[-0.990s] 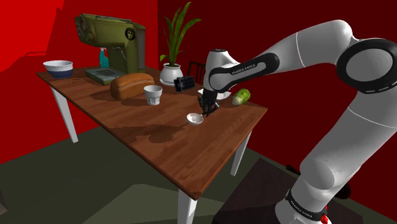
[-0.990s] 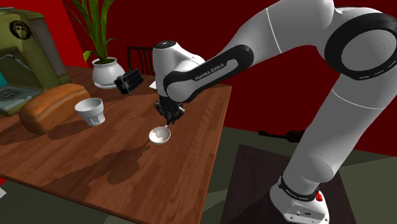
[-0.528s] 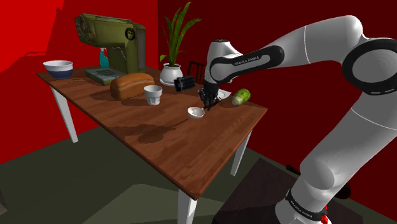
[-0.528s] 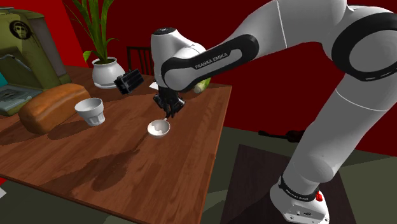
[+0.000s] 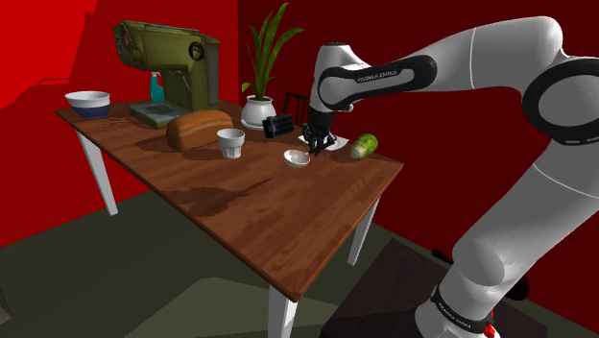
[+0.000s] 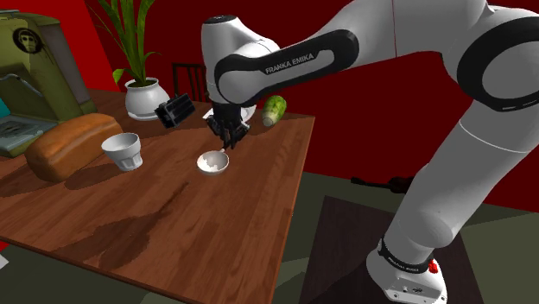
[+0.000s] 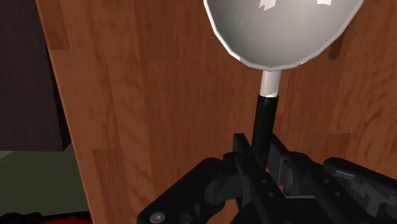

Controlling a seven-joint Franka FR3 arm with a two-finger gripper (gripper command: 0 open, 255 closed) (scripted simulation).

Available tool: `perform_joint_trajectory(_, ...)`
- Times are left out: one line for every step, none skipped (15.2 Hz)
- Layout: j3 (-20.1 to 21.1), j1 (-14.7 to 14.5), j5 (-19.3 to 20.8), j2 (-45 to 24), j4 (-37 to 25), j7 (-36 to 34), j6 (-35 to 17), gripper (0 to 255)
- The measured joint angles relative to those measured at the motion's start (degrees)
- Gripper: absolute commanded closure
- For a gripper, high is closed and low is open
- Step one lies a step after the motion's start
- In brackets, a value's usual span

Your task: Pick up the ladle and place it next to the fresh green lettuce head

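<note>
A: Since the hand grips the ladle by its black handle, just over the worktop, what now?
B: Carry it slowly toward the lettuce, then set it down beside, not on top.

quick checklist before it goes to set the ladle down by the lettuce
1. Grip: ok. In the wrist view the claw is shut on the black handle of the ladle.
2. Ladle bowl clear of the table: cannot tell, as it hangs low over the wood.
3. Target located: ok. The lettuce lies near the table's far corner.
4. Ladle next to the lettuce: not ok. Bare table separates them.
5. Clearance from the black object: ok. It sits apart from the claw, on the side away from the lettuce.
</note>
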State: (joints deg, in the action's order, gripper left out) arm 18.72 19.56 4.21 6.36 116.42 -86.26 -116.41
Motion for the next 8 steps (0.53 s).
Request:
perform_joint_trajectory(-0.06, 0.04, -0.04, 0.03, -0.82, 0.17, 0.84, 255)
perform_joint_trajectory(-0.1, 0.06, -0.11, 0.13, -1.38, 0.31, 1.49, 255)
perform_joint_trajectory(-0.04, 0.0, -0.17, 0.28, -1.8, 0.25, 2.06, 255)
perform_joint_trajectory(-0.47, 0.29, -0.34, 0.67, -1.51, 1.02, 2.08, 255)
perform_joint_trajectory(-1.05, 0.67, -0.59, 1.26, -1.13, 2.08, 2.2, 255)
perform_joint_trajectory(-1.83, 1.22, -0.74, 1.56, -0.82, 3.44, 2.07, 255)
perform_joint_trajectory(-2.55, 1.74, -0.78, 1.6, -0.49, 4.67, 1.69, 255)
perform_joint_trajectory(-3.48, 2.37, -0.97, 2.12, 0.27, 6.25, 1.35, 255)
